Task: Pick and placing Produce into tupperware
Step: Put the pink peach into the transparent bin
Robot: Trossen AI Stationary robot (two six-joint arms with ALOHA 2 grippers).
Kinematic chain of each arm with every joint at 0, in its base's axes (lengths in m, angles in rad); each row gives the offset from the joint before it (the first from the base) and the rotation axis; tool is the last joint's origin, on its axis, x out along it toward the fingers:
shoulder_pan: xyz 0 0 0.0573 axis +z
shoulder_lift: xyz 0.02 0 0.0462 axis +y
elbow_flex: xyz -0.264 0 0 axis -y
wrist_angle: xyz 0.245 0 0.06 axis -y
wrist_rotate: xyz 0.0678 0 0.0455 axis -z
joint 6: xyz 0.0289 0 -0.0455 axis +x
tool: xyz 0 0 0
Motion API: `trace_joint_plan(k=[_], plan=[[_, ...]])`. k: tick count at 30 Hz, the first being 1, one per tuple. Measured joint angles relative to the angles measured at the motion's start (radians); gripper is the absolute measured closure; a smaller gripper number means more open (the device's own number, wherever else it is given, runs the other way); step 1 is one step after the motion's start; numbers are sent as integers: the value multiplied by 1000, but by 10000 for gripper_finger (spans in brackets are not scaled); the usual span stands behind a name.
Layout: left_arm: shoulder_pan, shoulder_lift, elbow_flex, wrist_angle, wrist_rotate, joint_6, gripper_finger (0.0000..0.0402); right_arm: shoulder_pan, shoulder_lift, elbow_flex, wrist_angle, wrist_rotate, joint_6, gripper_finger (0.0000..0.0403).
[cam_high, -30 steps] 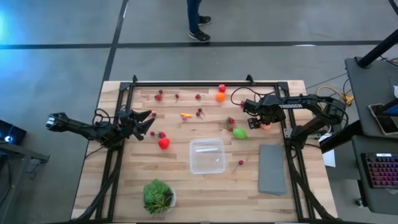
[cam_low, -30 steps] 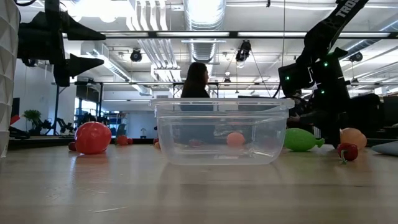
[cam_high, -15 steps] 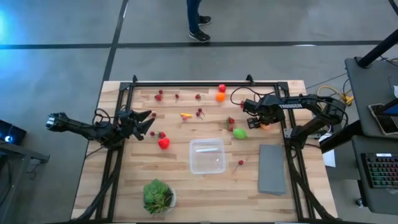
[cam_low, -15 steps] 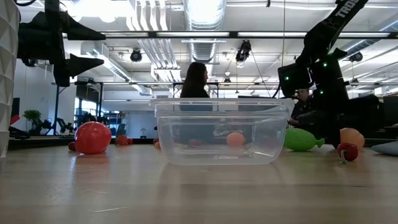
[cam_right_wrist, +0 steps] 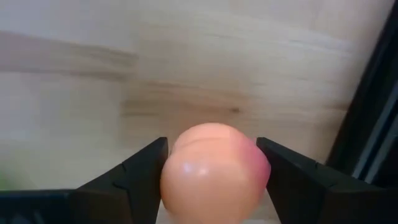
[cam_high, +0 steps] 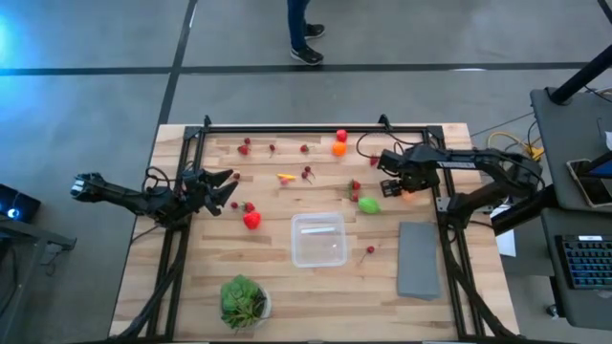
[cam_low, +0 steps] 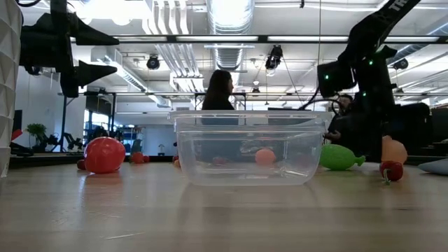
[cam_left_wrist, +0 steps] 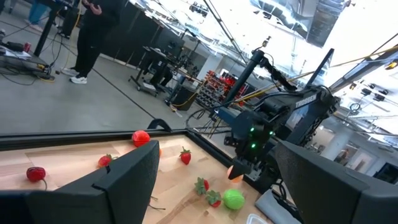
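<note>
High view has the wooden table with the grey slab down around 4 o'clock and the clear tupperware sitting a bit below centre, nothing in it as far as I can see. Leafy plant in its white bowl is at about 7 o'clock. Produce is scattered mostly across the far half: a big red piece, a lime-green one, an orange one. Left gripper waits out at 9 o'clock, fingers spread wide, holding nothing. Right gripper is at roughly 2 o'clock, fingers pressed on both sides of a peach-coloured fruit, well apart from the tupperware.
</note>
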Motion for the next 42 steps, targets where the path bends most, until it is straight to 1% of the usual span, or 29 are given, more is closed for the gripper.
trace_joint_plan(k=[5, 10, 14, 16, 20, 22, 25, 28, 33, 35, 38, 42], plan=[[0, 1, 0, -1, -3, 0, 93, 42, -99, 28, 3, -64, 2, 167], [0, 2, 0, -1, -3, 0, 93, 94, -160, 51, 1, -81, 21, 171], [0, 0, 0, 3, -3, -1, 93, 169, -168, 83, 32, -152, 34, 172], [0, 0, 0, 3, -3, -1, 93, 220, -167, 110, 81, -190, 41, 172], [0, -1, 0, 4, -3, -2, 93, 334, -145, 167, 205, -231, 57, 172], [0, -1, 0, 4, -3, -9, 93, 386, -120, 204, 282, -256, 56, 172], [0, -1, 0, 4, -2, -40, 93, 453, -52, 271, 350, -260, 49, 172], [0, 4, 0, -1, 3, -54, 93, 498, 51, 348, 353, -264, 18, 172], [0, 21, 0, -2, 38, -54, 93, 559, 256, 492, 345, -325, -89, 172], [0, 29, 0, -3, 68, -55, 93, 578, 328, 550, 326, -317, -126, 172], [0, 42, 0, -3, 131, -56, 93, 598, 409, 635, 268, -272, -172, 172], [0, 55, 0, -4, 208, -57, 93, 619, 461, 708, 212, -226, -201, 172]])
